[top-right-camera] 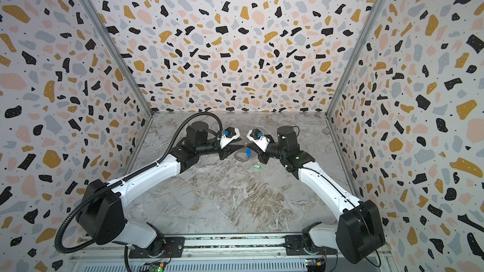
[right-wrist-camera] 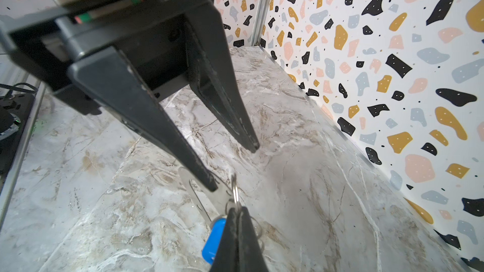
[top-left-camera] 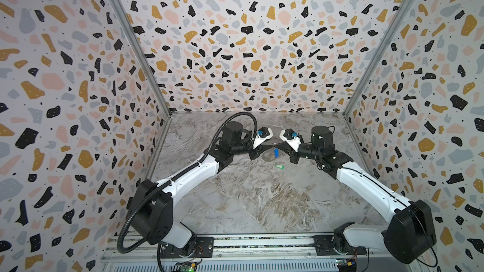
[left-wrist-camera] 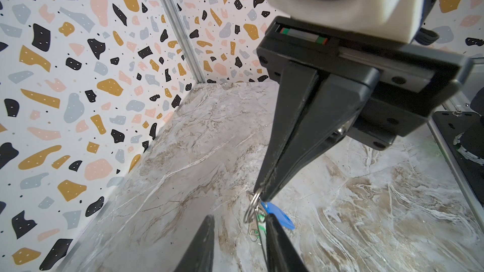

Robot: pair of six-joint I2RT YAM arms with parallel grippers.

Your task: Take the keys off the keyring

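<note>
**One key down, one to go**

Over on the left, the left gripper (right-wrist-camera: pixel 233 167) has its jaws apart, one finger crossing in front of the keyring (right-wrist-camera: pixel 187 179), nothing clamped yet. The grey plate looks lifted off the surface (top-left-camera: pixel 248 200), hanging mid-scene toward the far end, between the two arms.

Just right of it dangles the blue key (top-left-camera: pixel 275 152), and it is not free: it hangs from the metal ring (right-wrist-camera: pixel 234 192) at the plate's edge. A little nearer lies the green key (top-left-camera: pixel 279 166), flat on the surface, clear of the plate and both arms. By the look of it, that one is done!

On the right, the right gripper (left-wrist-camera: pixel 263 192) has its jaws pinched together on the metal ring, carrying the lot.

So roughly halfway, I'd say. What's left: work the blue key off its ring.
</note>
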